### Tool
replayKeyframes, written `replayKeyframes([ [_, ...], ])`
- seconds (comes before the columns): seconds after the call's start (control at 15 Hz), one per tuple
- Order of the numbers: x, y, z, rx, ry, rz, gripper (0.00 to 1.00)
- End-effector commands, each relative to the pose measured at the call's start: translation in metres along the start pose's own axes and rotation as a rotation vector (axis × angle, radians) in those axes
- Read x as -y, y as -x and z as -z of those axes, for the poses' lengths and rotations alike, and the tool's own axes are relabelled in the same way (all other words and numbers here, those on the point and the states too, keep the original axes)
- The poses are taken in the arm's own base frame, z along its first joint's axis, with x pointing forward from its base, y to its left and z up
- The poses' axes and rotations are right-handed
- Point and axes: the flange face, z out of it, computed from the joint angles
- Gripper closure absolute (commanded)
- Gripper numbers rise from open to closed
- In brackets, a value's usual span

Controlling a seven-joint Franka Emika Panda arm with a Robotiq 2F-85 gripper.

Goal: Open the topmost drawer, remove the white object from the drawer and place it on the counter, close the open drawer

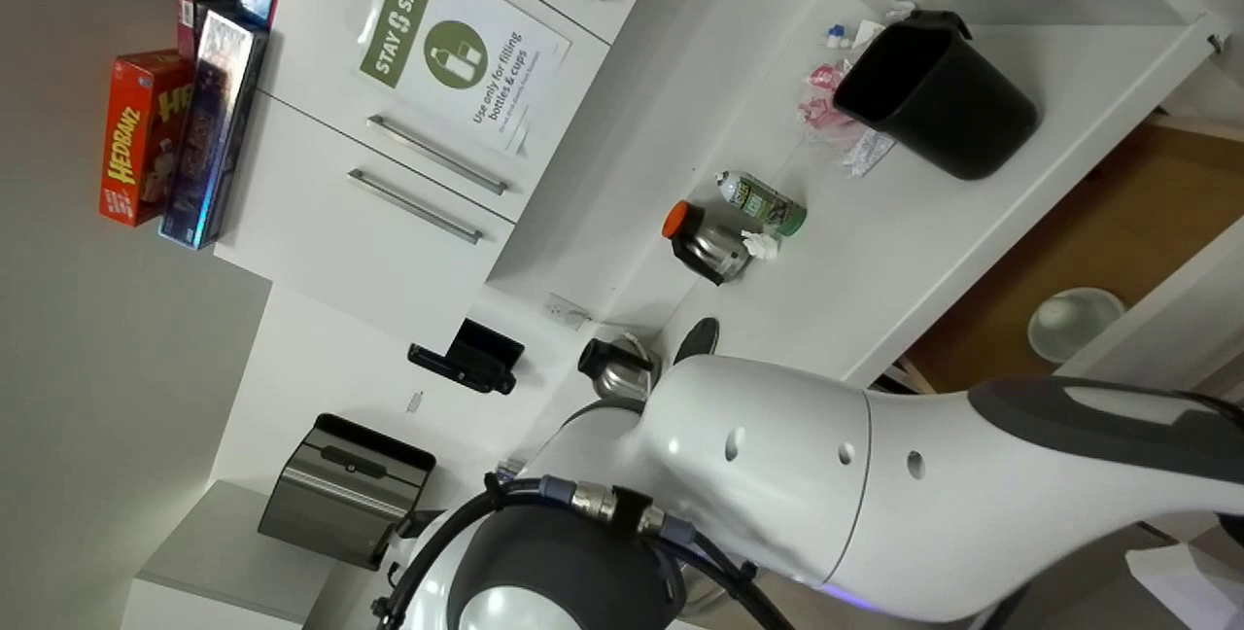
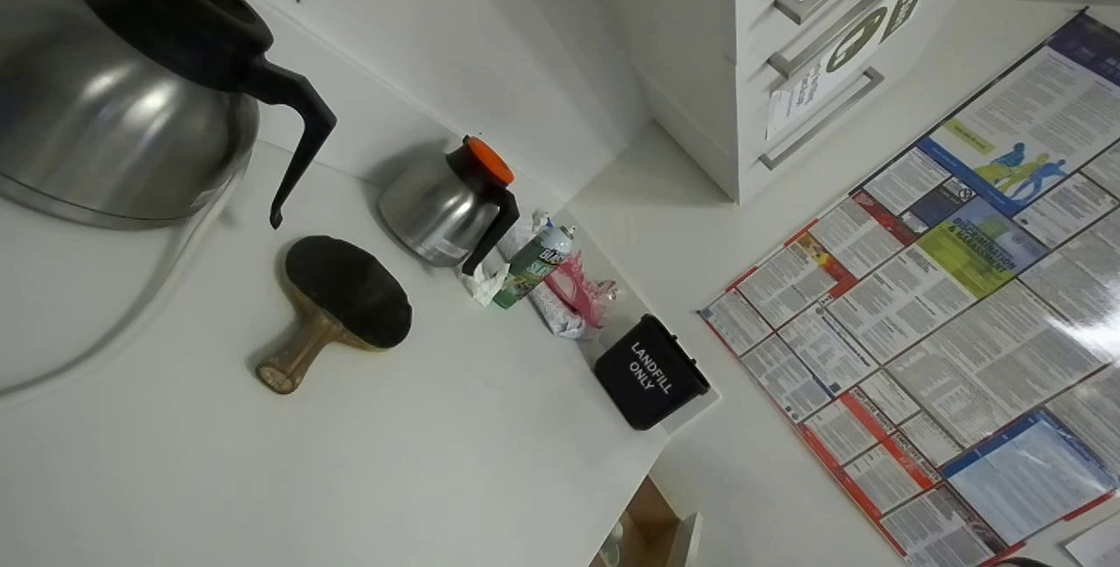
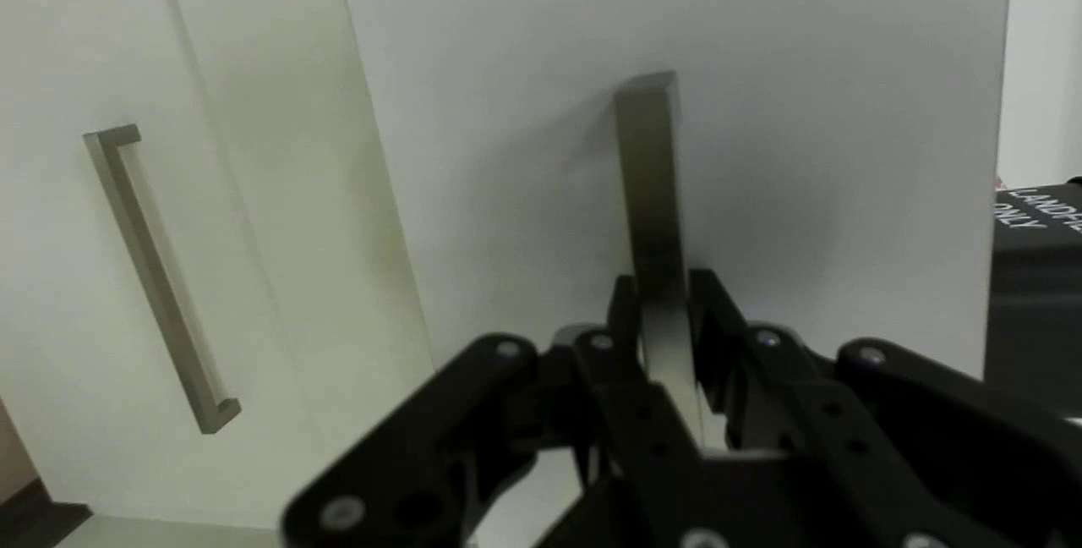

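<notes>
The topmost drawer is pulled open. Its pale wood inside also shows in an exterior view. A round white object lies in the drawer near its front panel; part of it shows in an exterior view. In the wrist view the white drawer front carries a metal bar handle. My gripper has one finger on each side of this handle, closed on it. The gripper is out of view in both exterior views. The counter stretches above the drawer and also shows in an exterior view.
On the counter stand a black bin, a pinkish-white item, a spray can, a carafe with an orange lid, a table tennis paddle and a large steel pot. Another handle is left in the wrist view.
</notes>
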Motion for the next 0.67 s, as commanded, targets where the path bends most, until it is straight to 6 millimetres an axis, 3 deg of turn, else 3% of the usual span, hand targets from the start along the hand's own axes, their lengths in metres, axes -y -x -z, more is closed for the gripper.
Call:
replayKeyframes([
  [0.0, 0.002, -0.009, 0.046, -0.039, 0.014, -0.054, 0.95],
  [0.33, -0.005, -0.009, 0.069, -0.041, 0.030, -0.064, 0.95],
  [0.4, -0.002, -0.007, 0.069, -0.038, 0.028, -0.055, 0.58],
  [0.6, 0.010, -0.008, 0.074, -0.040, 0.030, -0.060, 0.42],
])
